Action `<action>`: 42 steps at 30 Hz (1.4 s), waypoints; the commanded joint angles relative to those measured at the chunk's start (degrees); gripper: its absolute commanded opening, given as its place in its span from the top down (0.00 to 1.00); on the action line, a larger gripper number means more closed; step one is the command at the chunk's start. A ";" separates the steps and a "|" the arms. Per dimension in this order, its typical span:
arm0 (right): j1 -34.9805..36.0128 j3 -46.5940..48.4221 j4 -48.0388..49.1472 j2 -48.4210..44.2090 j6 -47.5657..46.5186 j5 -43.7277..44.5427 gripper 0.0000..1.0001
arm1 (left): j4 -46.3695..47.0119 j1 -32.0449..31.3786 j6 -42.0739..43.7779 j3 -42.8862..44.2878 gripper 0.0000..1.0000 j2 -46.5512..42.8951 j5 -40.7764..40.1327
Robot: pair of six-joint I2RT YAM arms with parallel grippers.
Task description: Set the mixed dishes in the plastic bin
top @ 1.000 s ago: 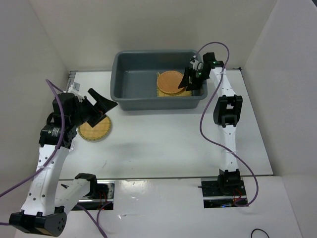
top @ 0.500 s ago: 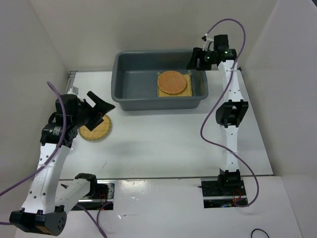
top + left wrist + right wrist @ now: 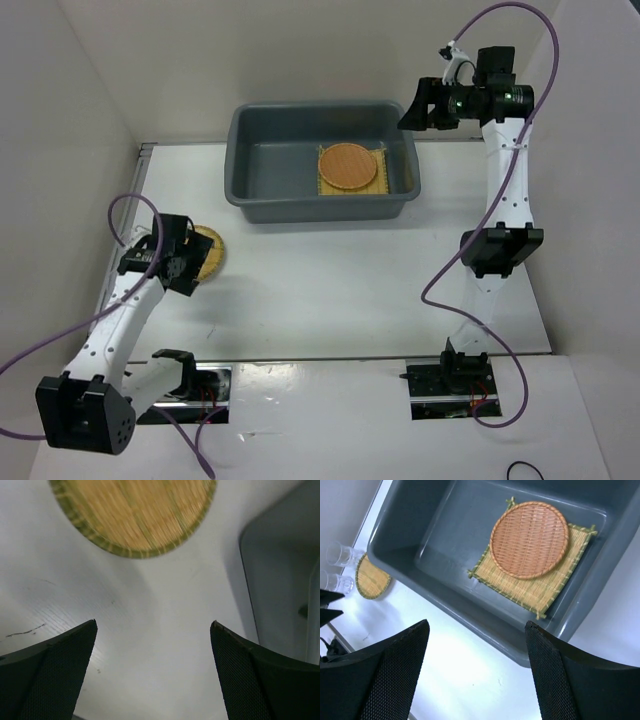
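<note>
Grey smooth plastic bin (image 3: 300, 205) with rounded corners holds round orange woven disc (image 3: 347, 167) lying on square yellow bamboo mat (image 3: 381, 172). On white counter (image 3: 330, 270), tan woven disc (image 3: 132, 510) flat beneath left hand (image 3: 152, 675), jaws wide, empty. Right hand (image 3: 476, 675) high over bin, spread, empty

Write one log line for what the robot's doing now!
left pincer: open, near tan disc on table | right pincer: open, raised near bin | bin: orange disc on yellow mat | cups: on table

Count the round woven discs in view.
2. Orange woven disc: on the square yellow woven mat in the dark grey plastic bin. Tan woven disc: on the white table.
</note>
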 commanded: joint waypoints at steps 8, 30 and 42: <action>0.29 -6.03 -2.66 -6.60 -2.71 1.62 0.17 | -5.87 -0.06 -20.16 -4.25 0.00 7.24 -13.33; 0.29 -17.55 -3.19 -15.84 -4.29 2.24 0.17 | 15.84 1.00 -21.13 -16.04 0.00 11.89 -15.35; 0.29 -21.42 -3.19 -19.36 -4.29 6.11 0.17 | 22.62 2.05 -21.13 -16.57 0.09 17.43 -14.12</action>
